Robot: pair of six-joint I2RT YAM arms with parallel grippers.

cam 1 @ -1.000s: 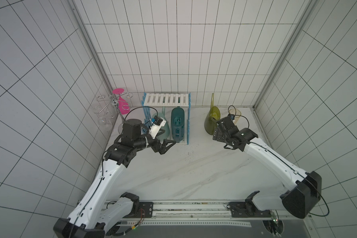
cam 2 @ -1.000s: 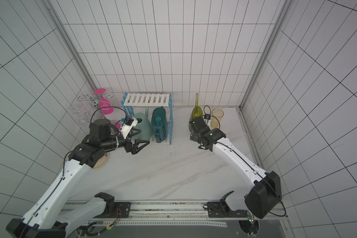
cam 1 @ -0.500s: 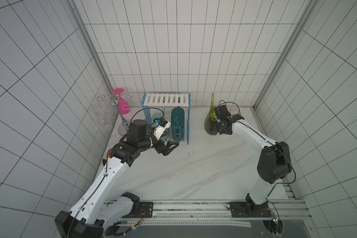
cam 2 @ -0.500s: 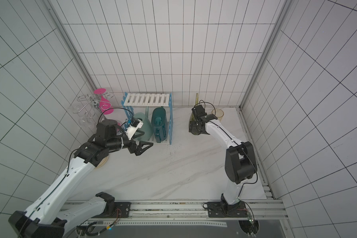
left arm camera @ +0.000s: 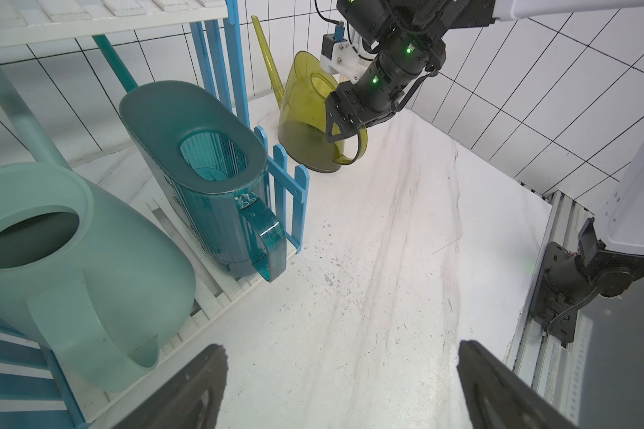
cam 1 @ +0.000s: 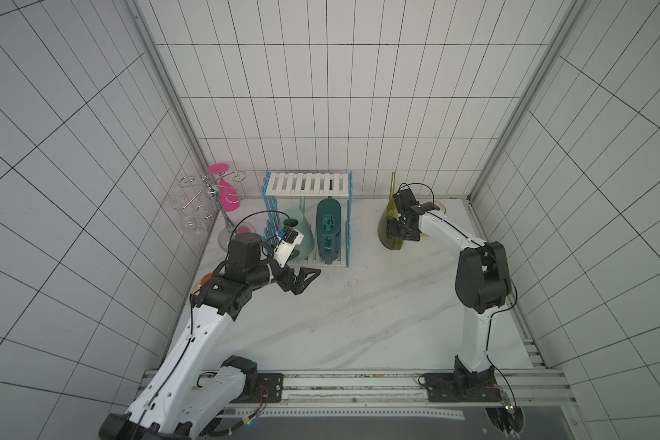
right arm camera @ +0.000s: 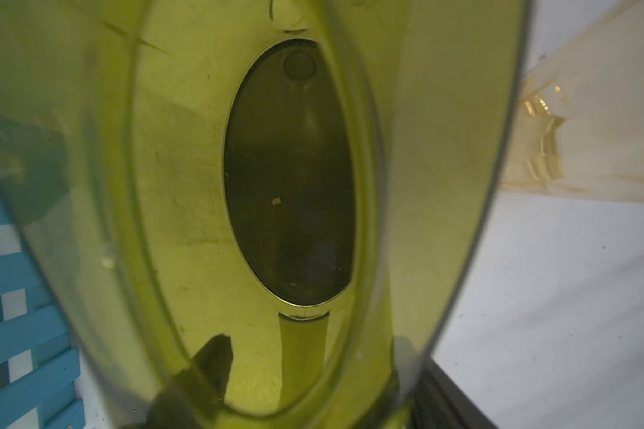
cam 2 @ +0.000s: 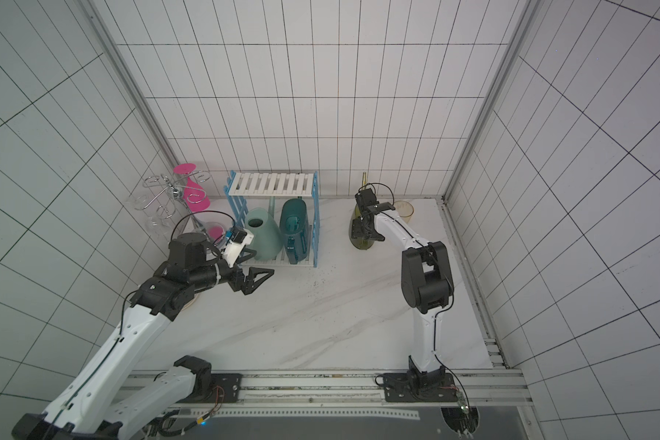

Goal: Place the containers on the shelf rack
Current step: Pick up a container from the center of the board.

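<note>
The shelf rack stands at the back wall. On its lower tier sit two containers side by side, a pale mint can and a dark teal can. The olive-green container rests on the table to the right of the rack. My right gripper straddles its handle, with gaps on both sides. My left gripper hovers open and empty in front of the rack.
A chrome wire stand holding a pink glass occupies the back left corner. A translucent yellow cup stands just behind my right arm. Tiled walls close in three sides, and the arms' rail runs along the front.
My right arm folded upright and carried its gripper onto the olive can's handle, jaws narrowing. My left gripper drew back a little from the rack, still wide open.
</note>
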